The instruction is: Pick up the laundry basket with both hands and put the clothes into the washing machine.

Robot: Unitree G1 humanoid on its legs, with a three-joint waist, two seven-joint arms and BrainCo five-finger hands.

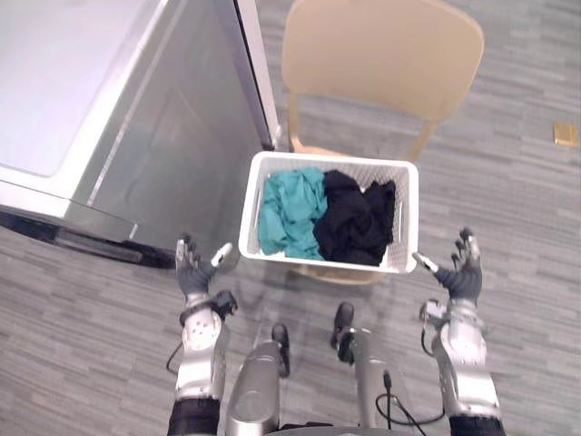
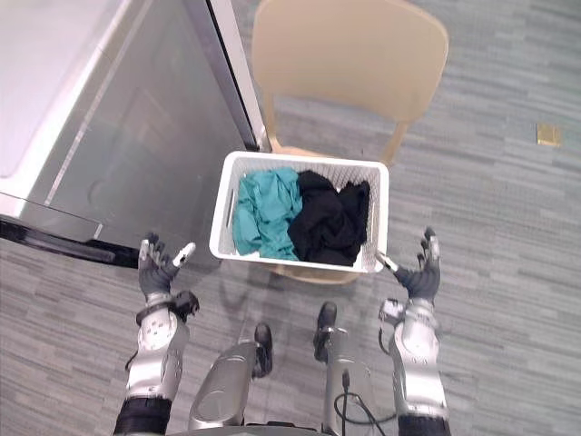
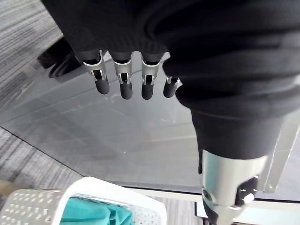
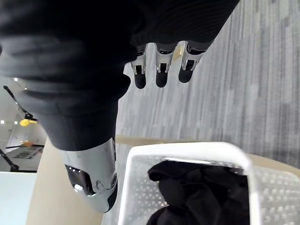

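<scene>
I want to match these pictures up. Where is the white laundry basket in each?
Left eye view: basket at the middle, on the tan chair.
Right eye view: basket just left of the middle.
Left wrist view: one basket corner past the left hand, teal cloth inside.
Right wrist view: one basket corner past the right hand, black cloth inside.
Shared landmark: teal cloth beside black cloth in both eye views.

In my head views the silver-grey metal washing machine is cut off by the top and left edges, the seat of the tan wooden chair is mostly hidden under the white perforated plastic laundry basket, and the small yellow floor item is too small to identify.
</scene>
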